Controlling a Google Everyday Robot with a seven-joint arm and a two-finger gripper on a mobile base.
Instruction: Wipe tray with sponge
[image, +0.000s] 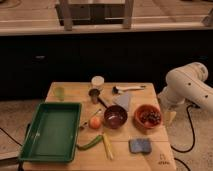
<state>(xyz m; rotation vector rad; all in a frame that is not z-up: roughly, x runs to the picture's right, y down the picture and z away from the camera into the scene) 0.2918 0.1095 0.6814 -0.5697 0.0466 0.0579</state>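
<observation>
The dark-green tray (50, 131) lies on the left part of the wooden table, and nothing is in it. The small blue-grey sponge (140, 145) lies flat near the table's front right corner, well to the right of the tray. My white arm (187, 87) reaches in from the right. The gripper (171, 117) hangs at the table's right edge, beside the orange bowl and above and to the right of the sponge. It touches neither the sponge nor the tray.
Between tray and sponge lie a green vegetable (90, 143), a yellow stick-like item (107, 146), an orange fruit (95, 121), a dark red bowl (115, 117) and an orange bowl (148, 116). Behind are a triangular cloth (122, 100), cups (97, 81) and a brush (129, 89).
</observation>
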